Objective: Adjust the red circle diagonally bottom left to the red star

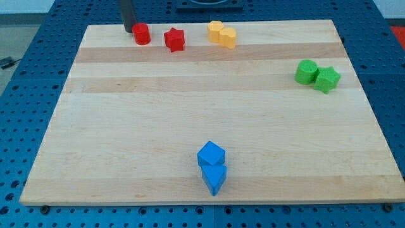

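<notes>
The red circle (142, 33) sits near the view's top left of the wooden board (126, 126). The red star (174, 39) lies just to its right, with a small gap between them. My tip (128, 29) is at the board's top edge, right beside the red circle on its left, touching or almost touching it. The rod rises straight up out of the view.
Two yellow blocks (222, 33) touch each other at the top middle. A green circle (307, 71) and a green star (327, 79) sit together at the right. Two blue blocks (212, 167) sit together at the bottom middle.
</notes>
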`<state>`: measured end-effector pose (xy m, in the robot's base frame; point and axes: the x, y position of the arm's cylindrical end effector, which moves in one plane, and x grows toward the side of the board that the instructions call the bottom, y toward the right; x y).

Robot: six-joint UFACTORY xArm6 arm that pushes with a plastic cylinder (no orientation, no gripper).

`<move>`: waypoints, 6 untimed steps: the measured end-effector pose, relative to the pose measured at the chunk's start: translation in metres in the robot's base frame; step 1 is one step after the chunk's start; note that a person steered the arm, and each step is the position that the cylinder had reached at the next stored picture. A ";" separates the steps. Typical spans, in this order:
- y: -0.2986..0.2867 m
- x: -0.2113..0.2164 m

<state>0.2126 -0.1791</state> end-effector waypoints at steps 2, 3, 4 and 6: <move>0.020 0.044; 0.019 0.048; 0.040 0.049; 0.060 0.049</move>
